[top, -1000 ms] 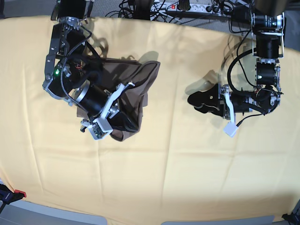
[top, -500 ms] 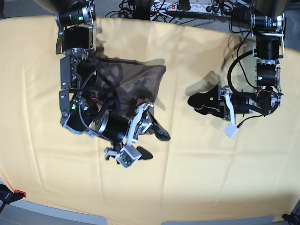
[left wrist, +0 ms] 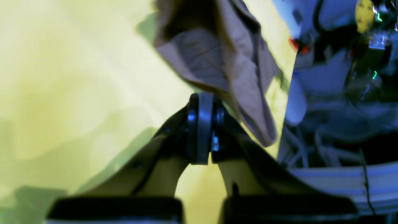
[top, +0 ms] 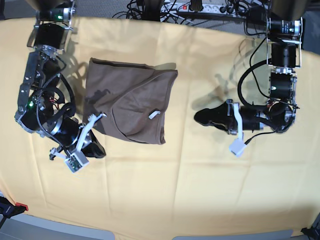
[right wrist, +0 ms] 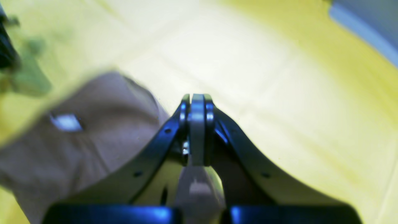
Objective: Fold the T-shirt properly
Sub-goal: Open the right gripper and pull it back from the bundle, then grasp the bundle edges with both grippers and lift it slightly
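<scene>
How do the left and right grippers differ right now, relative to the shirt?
The right gripper sits beside the T-shirt's lower corner; the left gripper hangs apart from it, high above bare yellow cloth. The right points toward the base view's lower edge, the left sideways toward the shirt. Both are shut and hold nothing.

Two arms, black cylindrical joint housings with silver-grey metal brackets between them. Right arm — loose black cables looped along its links, one small green light lit on a housing. Left arm — a black cable arcs off its side. Each wrist carries a small white box-shaped block (camera housing, by the look). Left gripper and right gripper: black curved fingers, small screw holes along them, pale flat pads at the tips.
</scene>
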Robot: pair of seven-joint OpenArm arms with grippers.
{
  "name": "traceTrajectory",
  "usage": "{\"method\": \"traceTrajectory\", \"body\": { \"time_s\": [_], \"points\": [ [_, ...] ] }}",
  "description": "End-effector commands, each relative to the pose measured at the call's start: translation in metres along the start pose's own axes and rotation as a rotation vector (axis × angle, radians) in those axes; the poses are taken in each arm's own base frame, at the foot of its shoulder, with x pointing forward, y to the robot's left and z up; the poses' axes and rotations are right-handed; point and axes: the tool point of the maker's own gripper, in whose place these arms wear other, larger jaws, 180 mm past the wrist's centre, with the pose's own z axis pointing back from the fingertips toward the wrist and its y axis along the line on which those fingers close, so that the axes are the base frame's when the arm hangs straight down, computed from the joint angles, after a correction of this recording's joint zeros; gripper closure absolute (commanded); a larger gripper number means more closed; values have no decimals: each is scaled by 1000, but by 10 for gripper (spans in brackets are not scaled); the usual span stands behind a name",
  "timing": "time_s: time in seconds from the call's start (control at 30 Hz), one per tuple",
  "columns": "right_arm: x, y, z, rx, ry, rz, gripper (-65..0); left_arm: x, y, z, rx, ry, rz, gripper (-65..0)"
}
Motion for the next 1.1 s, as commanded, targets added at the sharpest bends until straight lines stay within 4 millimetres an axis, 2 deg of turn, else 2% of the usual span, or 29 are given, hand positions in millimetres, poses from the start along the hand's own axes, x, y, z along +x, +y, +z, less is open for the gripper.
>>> {"method": "traceTrajectory", "body": {
  "time_s": [0.0,0.13,0.23,0.3,0.43,0.53,0.63,0.77,0.97,1.07],
  "points": [
    [18,-7,3,-1,-68,13,0,17,-15,-1,-27,-6,-82,0],
    [-7,-25,3,-13,-2,-12,0,12,-69,-30,-139,98,-261,0],
    [-28,-36,2,-15,58,-34,0,-2,-112,-51,-245,176,-380,0],
    [-44,-37,-2,-1,105,-50,0,-13,-128,-64,-273,224,-443,0],
    [-75,-37,-7,15,213,-38,0,-27,-132,-93,-225,264,-545,0],
    [-80,-33,-8,32,239,-16,0,-38,-130,-113,-185,295,-616,0],
    [-81,-31,-9,39,248,-4,0,-57,-132,-128,-177,352,-674,0],
    [-84,-32,-13,31,254,19,0,-79,-130,-140,-147,384,-727,0],
    [-83,-44,-28,36,267,4,0,-80,-125,-146,-104,345,-760,0],
    [-88,-44,-36,55,298,8,0,-91,-127,-149,-99,344,-741,0]
  ]
}}
